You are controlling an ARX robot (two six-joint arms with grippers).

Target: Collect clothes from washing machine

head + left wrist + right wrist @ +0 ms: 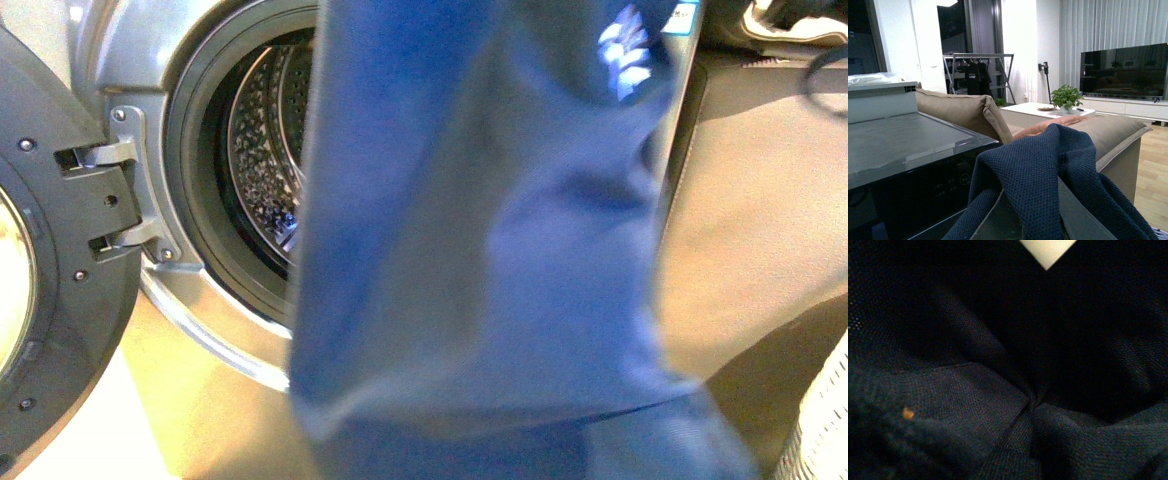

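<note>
The clothes (480, 240), a large navy-blue garment with a white logo near its top right, hang in front of the washing machine (180, 290) and fill the middle of the front view. The machine's perforated drum (262, 150) shows behind the garment's left edge. Neither gripper shows in the front view. In the left wrist view my left gripper (1030, 220) is shut on the clothes (1033, 170), which drape over its fingers, above the machine's black control panel (923, 195). In the right wrist view my right gripper (1033, 407) is shut on bunched clothes (973, 400) that hide the fingers.
The machine's round door (50, 270) stands open at the left. Beige cushion fabric (760, 200) lies right of the machine. A woven basket's edge (820, 430) shows at the lower right. In the left wrist view a beige sofa (963, 107), low table and television stand behind.
</note>
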